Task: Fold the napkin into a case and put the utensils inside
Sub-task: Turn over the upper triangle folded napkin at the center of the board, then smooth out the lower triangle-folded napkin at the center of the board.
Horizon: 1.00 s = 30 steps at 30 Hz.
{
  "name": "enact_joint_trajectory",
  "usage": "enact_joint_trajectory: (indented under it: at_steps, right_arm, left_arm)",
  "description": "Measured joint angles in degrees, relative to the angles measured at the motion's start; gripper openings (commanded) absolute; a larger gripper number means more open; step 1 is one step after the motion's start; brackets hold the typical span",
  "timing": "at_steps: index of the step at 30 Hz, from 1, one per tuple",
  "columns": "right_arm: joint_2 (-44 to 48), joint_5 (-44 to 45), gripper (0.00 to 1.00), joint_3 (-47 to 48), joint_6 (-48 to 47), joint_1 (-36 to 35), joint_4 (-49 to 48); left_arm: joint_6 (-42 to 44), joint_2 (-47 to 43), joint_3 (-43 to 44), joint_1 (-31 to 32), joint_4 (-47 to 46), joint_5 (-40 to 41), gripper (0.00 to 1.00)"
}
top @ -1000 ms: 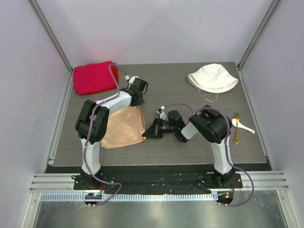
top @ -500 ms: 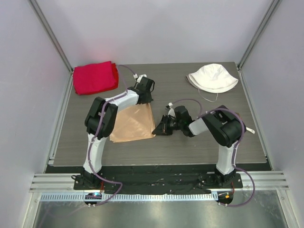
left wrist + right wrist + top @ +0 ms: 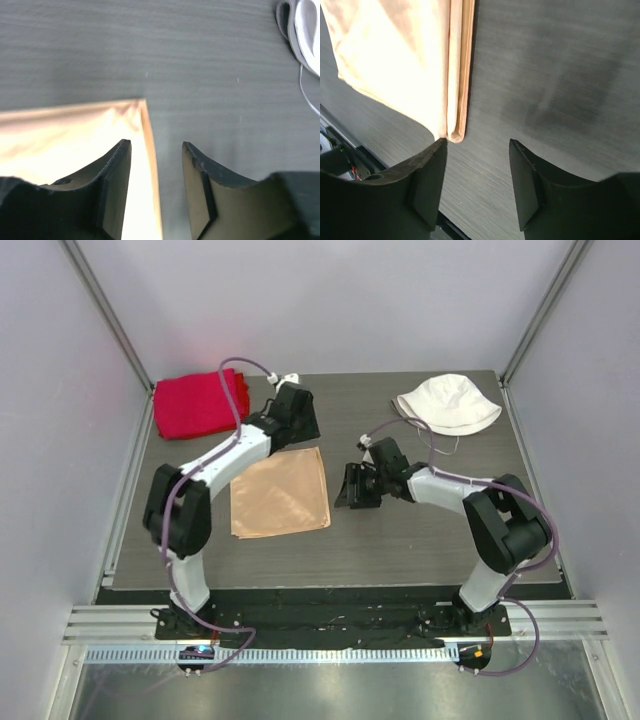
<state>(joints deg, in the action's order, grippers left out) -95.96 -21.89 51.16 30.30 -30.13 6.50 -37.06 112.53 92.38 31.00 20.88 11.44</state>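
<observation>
While both sets of jaws stand apart with nothing clamped between them, the left pincer (image 3: 156, 192) hangs over the far right corner of the napkin (image 3: 75, 130). One finger is above the satin and the other above bare tabletop (image 3: 165, 45), with the cloth's edge running between them. Neither finger touches the cloth. The right pincer (image 3: 477, 185) sits low at the napkin's 3 o'clock, just beside its doubled edge, whose near corner ends at the tip of one finger. From above, the peach napkin lies flat and folded over, slightly toward 9 o'clock from the tabletop's middle. A red cloth (image 3: 195, 405) lies in the 10 o'clock corner, and a white hat (image 3: 447, 402) rests toward 1 o'clock, well apart from the napkin.
</observation>
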Motion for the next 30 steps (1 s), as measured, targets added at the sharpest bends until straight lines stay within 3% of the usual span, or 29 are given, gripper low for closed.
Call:
enact_joint_trajectory:
  at_steps: [2, 6, 7, 9, 10, 12, 16, 22, 27, 30]
  right_arm:
    - [-1.75, 0.28, 0.48, 3.34, -0.13, 1.09, 1.84]
    - [-7.96, -0.17, 0.31, 12.28, -0.17, 3.30, 2.93]
    - [-10.34, -0.46, 0.22, 15.54, -0.02, 3.65, 3.23]
    - [-15.23, -0.98, 0.15, 22.21, -0.02, 4.20, 2.97]
    - [-17.40, -1.42, 0.07, 25.22, 0.04, 4.31, 2.93]
    - [-22.01, -2.23, 0.02, 31.36, 0.00, 4.35, 2.40]
    - [-29.88, -3.98, 0.01, 41.53, 0.07, 4.33, 2.51]
    - [-35.78, -5.25, 0.01, 46.69, 0.04, 4.33, 2.86]
    - [-36.57, -5.42, 0.01, 46.64, -0.02, 4.39, 4.07]
    - [-36.57, -5.42, 0.01, 46.47, -0.24, 4.66, 3.89]
  left_arm:
    - [-0.11, -7.10, -6.34, 0.00, -0.35, -0.13, 0.34]
    - [-2.01, -18.93, -18.84, 0.07, -1.49, -1.05, 0.33]
    - [-2.89, -20.87, -21.97, 0.39, -2.29, -1.62, 0.33]
    - [-3.91, -22.14, -26.10, 1.22, -3.50, -2.12, 0.34]
    - [-4.55, -22.03, -27.80, 1.84, -4.20, -2.40, 0.34]
    - [-5.05, -20.98, -29.79, 2.69, -4.63, -2.82, 0.36]
    - [-4.90, -15.15, -26.08, 2.80, -4.26, -3.85, 0.45]
    - [-3.56, -3.50, -9.84, 1.29, -3.85, -2.91, 0.32]
    - [-1.97, 1.07, -5.09, 0.76, -2.93, -1.51, 0.26]
    - [-1.29, 3.37, -3.39, 0.72, -2.03, -1.01, 0.29]
